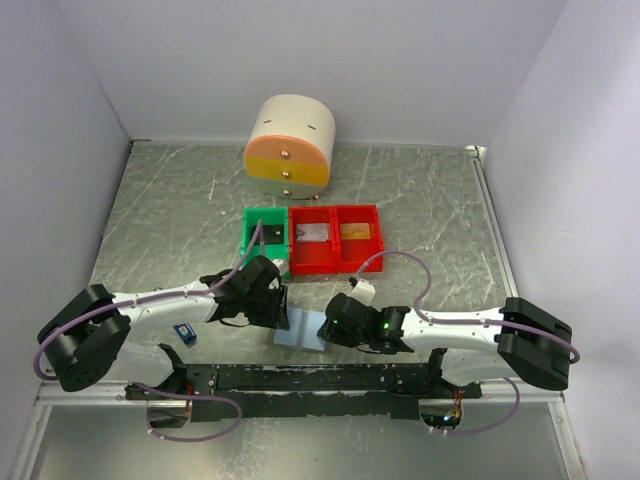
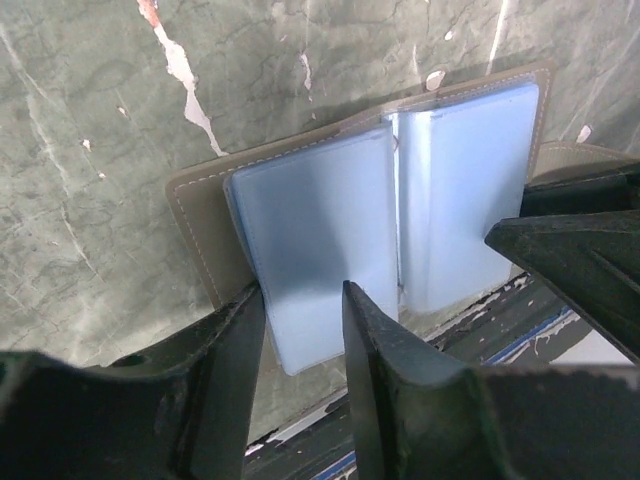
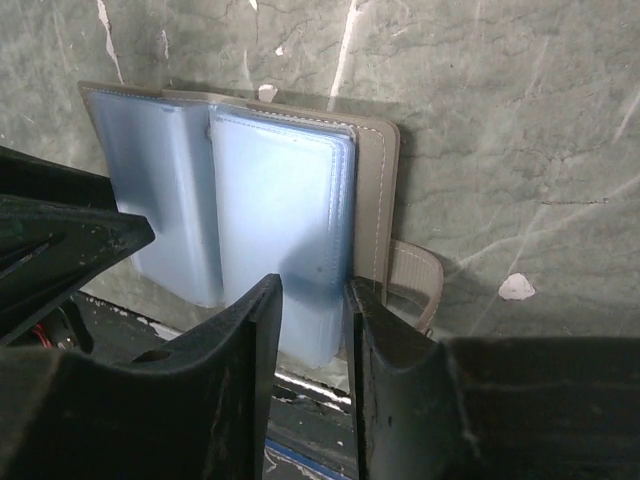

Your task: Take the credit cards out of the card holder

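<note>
At the near edge of the grey-green marbled worktop (image 1: 420, 200) the grey-brown folding card holder (image 2: 200, 210) lies open. The left fingers (image 2: 235, 350) and right fingers (image 3: 255, 340), narrowly apart, each straddle a pale blue pocket (image 2: 320, 240); whether they pinch it I cannot tell. Gripping pocket rather than card could drag the holder off.

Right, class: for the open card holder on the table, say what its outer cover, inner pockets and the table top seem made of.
Outer cover: probably leather or imitation leather, matt grey-brown, with pale stitching along its edge. Inner pockets: soft translucent plastic, pale blue, with a faint sheen. Table top: a marbled grey-green sheet, chipped white in places; material unclear.
</note>
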### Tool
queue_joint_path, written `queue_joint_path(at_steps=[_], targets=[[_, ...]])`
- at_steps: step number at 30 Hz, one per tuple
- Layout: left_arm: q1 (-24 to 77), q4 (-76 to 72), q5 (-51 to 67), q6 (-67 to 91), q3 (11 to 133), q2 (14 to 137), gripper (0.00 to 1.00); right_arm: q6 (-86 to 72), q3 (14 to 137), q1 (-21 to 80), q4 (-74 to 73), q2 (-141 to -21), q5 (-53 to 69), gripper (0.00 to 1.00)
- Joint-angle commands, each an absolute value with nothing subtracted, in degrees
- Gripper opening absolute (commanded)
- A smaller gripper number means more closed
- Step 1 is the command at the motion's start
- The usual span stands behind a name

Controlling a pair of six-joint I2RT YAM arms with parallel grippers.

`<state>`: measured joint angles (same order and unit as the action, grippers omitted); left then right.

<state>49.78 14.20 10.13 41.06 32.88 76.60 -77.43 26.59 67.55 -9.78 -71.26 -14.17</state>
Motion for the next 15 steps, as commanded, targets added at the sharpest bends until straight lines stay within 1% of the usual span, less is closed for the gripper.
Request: queue_joint_path(at_steps=[1, 3, 6, 7, 9, 12, 15], targets=[[52.38, 10.53, 8.69, 43.46, 32.08, 77.78, 0.43, -77.52, 23.43, 67.25, -1.87, -71.75, -13.03, 0.29], [52.75, 10.11, 8.57, 43.86, 31.93, 77.63, 0.37, -77.07, 22.71, 66.69, 0.94, -71.64, -11.78, 0.26], [53.29, 10.05, 8.03, 44.21, 31.97, 77.44, 0.32, -76.77, 22.16, 66.14, 3.96, -71.39, -10.86, 0.21], [53.31, 10.41, 7.88, 44.14, 32.13, 77.43, 0.30, -76.42, 21.99, 65.98, 4.94, -71.26, -10.63, 0.17], [53.39, 10.55, 7.71, 43.92, 32.25, 77.39, 0.26, -75.94, 21.02, 65.40, 7.69, -70.78, -9.75, 0.13], [53.58, 10.29, 7.86, 43.75, 32.24, 77.57, 0.20, -75.65, 19.87, 64.30, 11.57, -70.99, -7.55, 0.12], [53.85, 11.13, 6.92, 43.86, 32.71, 77.85, 0.14, -75.57, 20.96, 64.07, 8.83, -72.08, -7.59, 0.11]])
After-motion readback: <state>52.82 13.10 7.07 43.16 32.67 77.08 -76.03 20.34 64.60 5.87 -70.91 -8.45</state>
